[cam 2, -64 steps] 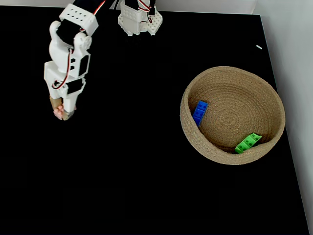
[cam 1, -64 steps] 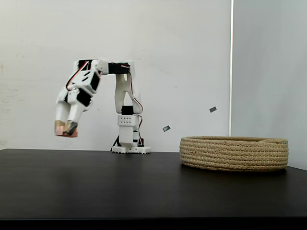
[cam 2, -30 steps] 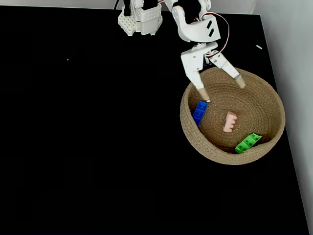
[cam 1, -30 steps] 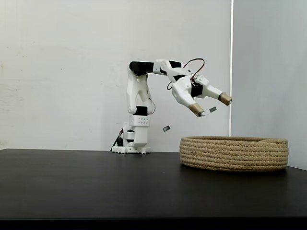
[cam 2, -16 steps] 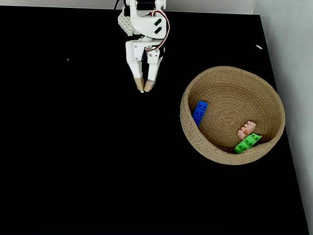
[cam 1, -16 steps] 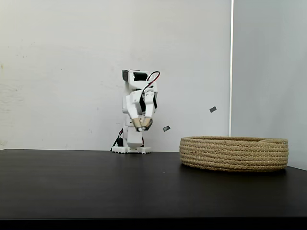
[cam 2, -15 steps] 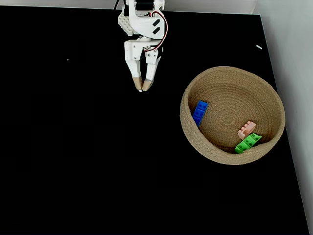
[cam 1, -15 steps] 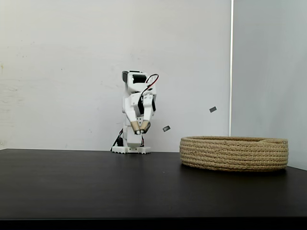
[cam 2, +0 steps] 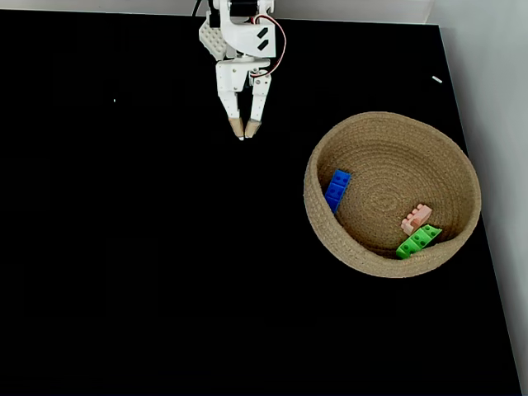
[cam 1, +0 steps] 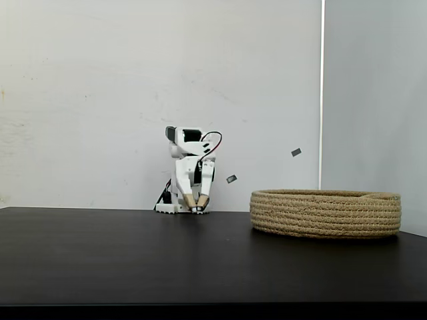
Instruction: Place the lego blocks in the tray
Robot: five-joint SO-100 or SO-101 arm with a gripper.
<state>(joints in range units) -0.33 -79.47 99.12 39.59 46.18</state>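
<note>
- Over by the arm's base, tool (cam 2: 245,132) hangs folded down low above the black surface (cam 2: 165,272), tips fully closed together, holding nothing; reads as a parked rest pose, well apart from the basket.
- Side-on fixed view: tool (cam 1: 195,205) tips point down, just off the surface or touching it, can't tell which.
- Woven rope tray (cam 2: 330,239) sits at the right of the surface; its raised wall keeps the bricks from sliding out.
- Blue brick (cam 2: 336,190) lies against the inner left wall.
- Salmon-pink brick (cam 2: 416,219) and green brick (cam 2: 418,240) lie touching near the lower right wall, probably where they landed.
- Side-on view: tray (cam 1: 325,213) wall hides the bricks.
- No loose bricks on the surface; judging by that, the task looks finished.
</note>
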